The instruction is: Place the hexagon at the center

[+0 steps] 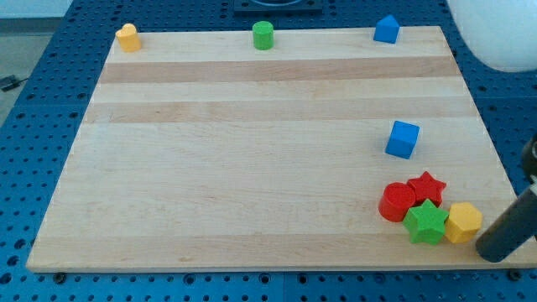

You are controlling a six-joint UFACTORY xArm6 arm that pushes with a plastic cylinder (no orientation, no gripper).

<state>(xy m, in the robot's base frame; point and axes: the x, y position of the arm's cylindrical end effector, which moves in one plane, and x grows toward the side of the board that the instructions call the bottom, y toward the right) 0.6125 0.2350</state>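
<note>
The yellow hexagon [464, 221] lies near the board's bottom right corner, touching the green star [426, 222] on its left. A red cylinder [397, 202] and a red star [426, 188] sit just above and left of them in the same cluster. My tip [495, 249] is the lower end of the dark rod at the view's right edge; it rests just right of and slightly below the yellow hexagon, very close to it.
A blue cube [403, 139] lies above the cluster. Along the top edge of the wooden board [252, 168] stand a yellow block [127, 38], a green cylinder [263, 35] and a blue block [386, 29]. A white rounded object [499, 29] fills the top right corner.
</note>
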